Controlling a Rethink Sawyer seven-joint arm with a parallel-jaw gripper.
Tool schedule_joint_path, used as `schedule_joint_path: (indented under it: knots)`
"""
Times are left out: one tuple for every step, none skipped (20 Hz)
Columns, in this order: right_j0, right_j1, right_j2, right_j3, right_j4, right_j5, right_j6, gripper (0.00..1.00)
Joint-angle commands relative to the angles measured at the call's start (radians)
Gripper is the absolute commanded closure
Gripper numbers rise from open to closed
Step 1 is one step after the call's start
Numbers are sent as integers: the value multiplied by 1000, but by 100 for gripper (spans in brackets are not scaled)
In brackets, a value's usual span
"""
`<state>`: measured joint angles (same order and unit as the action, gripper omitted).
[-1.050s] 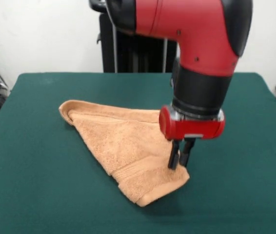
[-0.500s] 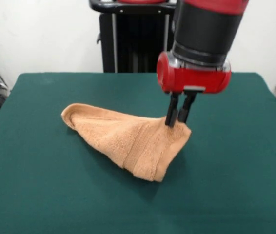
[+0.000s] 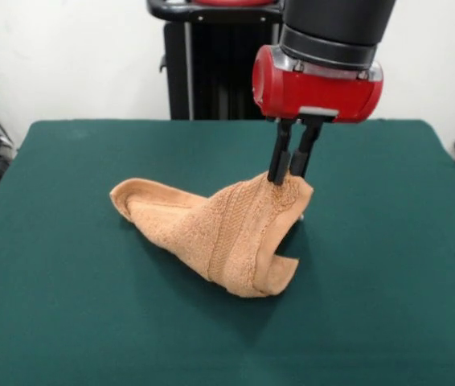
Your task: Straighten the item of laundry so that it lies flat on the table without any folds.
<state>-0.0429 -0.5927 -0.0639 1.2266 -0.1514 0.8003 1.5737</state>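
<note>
Claw [image 3: 289,177] pinched shut on towel [image 3: 219,233] corner; rest trailed down-left onto table [image 3: 67,322], long axis toward left.

Even, bright light falls from above on my surface [image 3: 67,322] with no glare. A soft shadow (faint at its edges) lies under the towel [image 3: 219,229] below my hand [image 3: 288,178]. Everything looks slightly soft.

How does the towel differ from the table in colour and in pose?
The towel is orange-tan; the table is dark green. The towel is bunched, one corner lifted by the end effector; the table lies flat. The towel is much smaller than the table.
</note>
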Motion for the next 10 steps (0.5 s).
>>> schedule_joint_path:
  knots:
    - [7,10,63,101,11,68,79,100]
    - [7,11,64,101,11,67,78,100]
    - [6,13,64,98,10,66,78,100]
    - [6,14,64,98,10,65,79,100]
    - [6,17,64,94,9,65,79,100]
    - [7,18,64,94,8,64,79,100]
    - [8,19,63,93,8,63,80,100]
    - [8,20,64,93,8,60,81,100]
    - [8,24,64,89,7,60,81,100]
    - [8,25,64,90,7,56,82,100]
